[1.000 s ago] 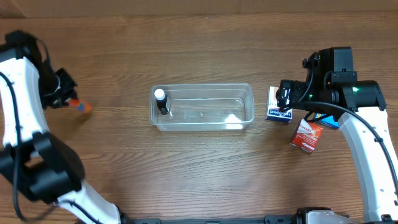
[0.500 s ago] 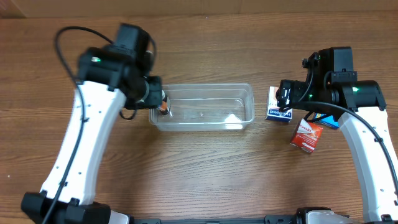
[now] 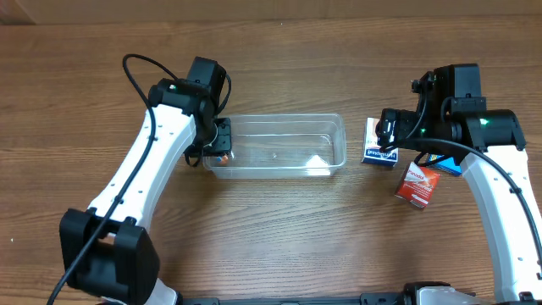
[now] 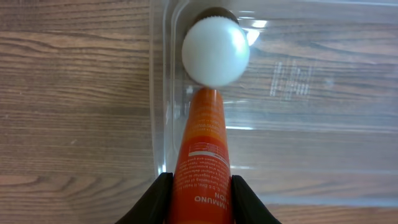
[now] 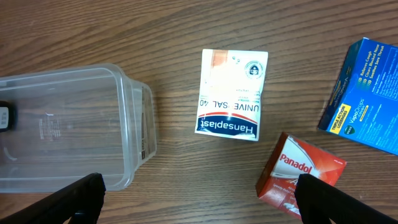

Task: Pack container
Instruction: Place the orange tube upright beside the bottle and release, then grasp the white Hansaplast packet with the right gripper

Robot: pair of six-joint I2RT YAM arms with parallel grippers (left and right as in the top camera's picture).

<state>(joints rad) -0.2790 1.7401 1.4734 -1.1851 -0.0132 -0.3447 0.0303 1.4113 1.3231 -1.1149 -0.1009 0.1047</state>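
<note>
Left pincer [image 4: 199,198], clamped on orange tube [image 4: 203,149], has settled over 9 o'clock end of container [image 3: 279,117]; right pincer [image 5: 200,199], spread wide at 3 o'clock, unchanged

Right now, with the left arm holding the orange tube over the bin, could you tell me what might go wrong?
1. The orange tube in the left tool points straight at the white-capped bottle standing in the container's left end; lowering it could knock the bottle over.
2. The tube's held end sits close to the container's corner rim, so on release it may catch there or tip outside.
</note>
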